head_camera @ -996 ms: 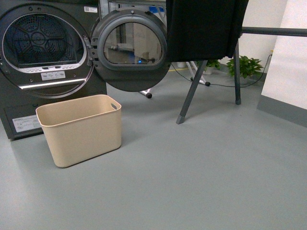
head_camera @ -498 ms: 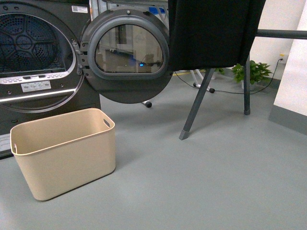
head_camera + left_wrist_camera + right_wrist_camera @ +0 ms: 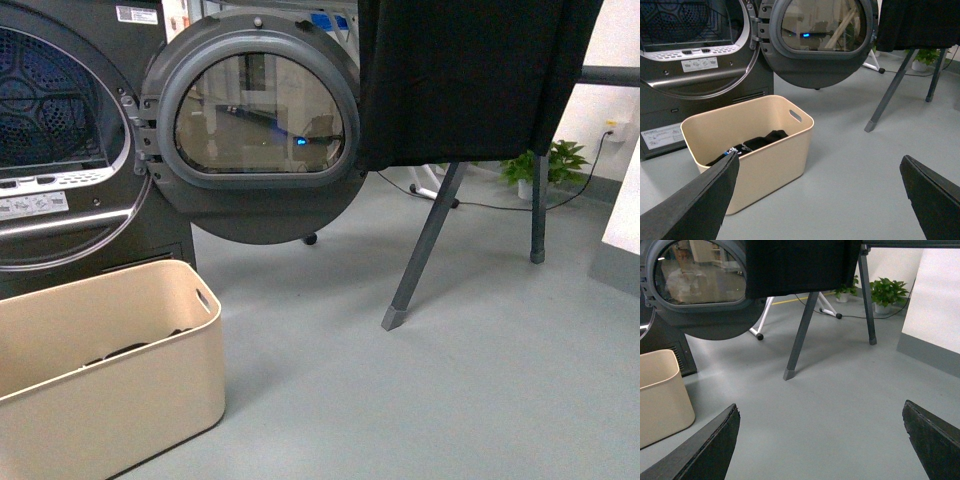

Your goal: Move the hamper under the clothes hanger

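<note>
The beige hamper (image 3: 110,395) stands on the grey floor at the lower left of the front view, in front of the dryer; dark clothes lie inside it (image 3: 757,145). The clothes hanger (image 3: 425,255) is to its right, a dark grey rack on slanted legs with a black garment (image 3: 470,80) draped over its bar. In the left wrist view the hamper (image 3: 765,160) sits just beyond the open left gripper (image 3: 820,185). My right gripper (image 3: 820,427) is open over bare floor, the hamper's end (image 3: 662,395) off to one side and a rack leg (image 3: 799,335) ahead.
A dark grey dryer (image 3: 70,140) with its round door (image 3: 255,125) swung open stands behind the hamper. A potted plant (image 3: 550,165) and a cable lie by the far wall. A white wall corner (image 3: 625,240) juts in at the right.
The view has moved closer and to the right: the hamper has slid to the lower left edge and looms larger, and the rack and door appear bigger.
</note>
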